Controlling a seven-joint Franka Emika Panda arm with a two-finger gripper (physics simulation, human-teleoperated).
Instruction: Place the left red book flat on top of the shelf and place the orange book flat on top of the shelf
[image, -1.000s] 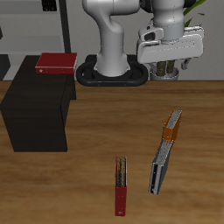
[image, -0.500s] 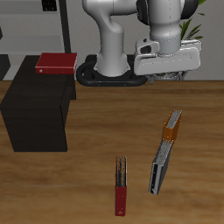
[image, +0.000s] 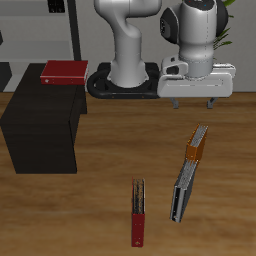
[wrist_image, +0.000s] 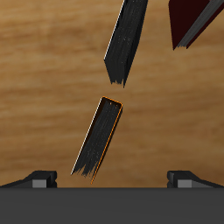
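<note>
Hovering above the wood-grain table (image: 100, 200), toward its back edge: white gripper (image: 196, 102), fingers spread wide, pinching nothing. Just frontward of it, standing on edge: thin bright-orange hardcover, the orange book (image: 197, 144), pale pages showing, end to end with a slim grey book (image: 182, 194). Lying flat on the matte-black boxy shelf (image: 42, 135), at its back corner: the left red book (image: 63, 72), crimson, smooth-covered. Nearer the table's front edge, upright: another red book (image: 137, 212).

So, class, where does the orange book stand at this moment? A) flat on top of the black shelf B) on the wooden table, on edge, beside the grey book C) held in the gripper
B: the orange book stands on edge on the table, end to end with the grey book; the gripper hangs above it, holding nothing.
</note>
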